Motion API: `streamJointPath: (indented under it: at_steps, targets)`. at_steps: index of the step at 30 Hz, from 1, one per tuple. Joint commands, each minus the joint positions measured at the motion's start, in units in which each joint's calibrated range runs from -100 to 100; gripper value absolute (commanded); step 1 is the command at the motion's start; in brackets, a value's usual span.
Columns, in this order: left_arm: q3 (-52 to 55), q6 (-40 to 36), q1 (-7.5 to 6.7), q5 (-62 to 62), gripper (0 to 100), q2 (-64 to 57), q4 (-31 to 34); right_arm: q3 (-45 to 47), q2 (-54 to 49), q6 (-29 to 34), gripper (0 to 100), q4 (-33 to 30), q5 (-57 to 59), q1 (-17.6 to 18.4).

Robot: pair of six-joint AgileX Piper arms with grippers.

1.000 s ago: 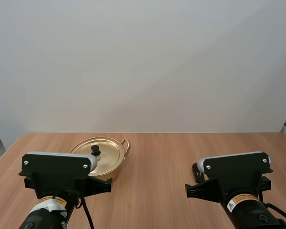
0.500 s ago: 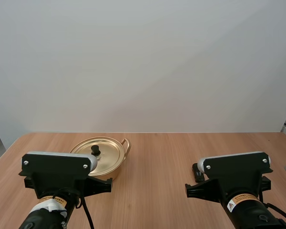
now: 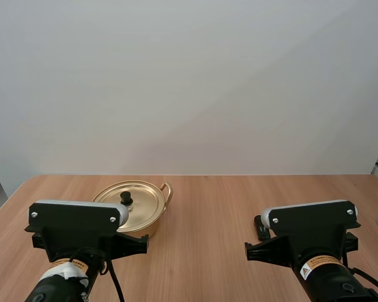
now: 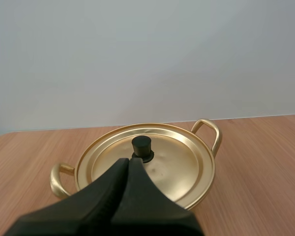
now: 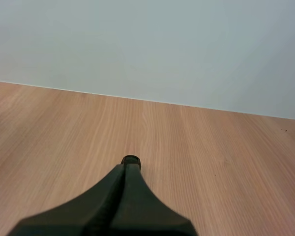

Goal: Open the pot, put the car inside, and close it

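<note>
Hugging the far table (image 3: pixel 239 207) edge, lidded pot (image 3: pixel 155 217); open wood rightward.

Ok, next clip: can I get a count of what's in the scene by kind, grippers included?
pot: 1
lid: 1, sitting on the pot
small dark object: 1, too hidden to identify
grippers: 2, left gripper and right gripper, both shut on nothing
Total: 5
</note>
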Motion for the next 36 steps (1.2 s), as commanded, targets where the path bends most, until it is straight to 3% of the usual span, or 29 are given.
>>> streamJointPath:
  at_steps: [1, 18, 24, 30, 36]
  targets:
    - [0.0, 0.0, 0.04, 0.0, 0, 0.0, 0.1, 0.0, 0.0, 0.0, 0, 0.0, 0.1, 0.1]
    - [0.0, 0.0, 0.04, -0.1, 0, 0.0, -0.1, 0.0, 0.0, 0.0, 0, -0.7, 0.1, 0.1]
    - [-1.5, 1.1, 0.04, -0.8, 0, 0.0, 4.4, 0.0, 0.0, 0.0, 0, -8.8, -2.5, 0.1]
    - [-10.4, 1.1, 0.04, -7.8, 0, 0.0, 8.1, 0.0, 0.0, 0.0, 0, -15.6, -14.2, 0.1]
    - [-19.7, 1.1, 0.04, 3.1, 0, 0.0, 6.4, -0.7, 0.0, 0.0, 0, -19.4, -19.6, 0.1]
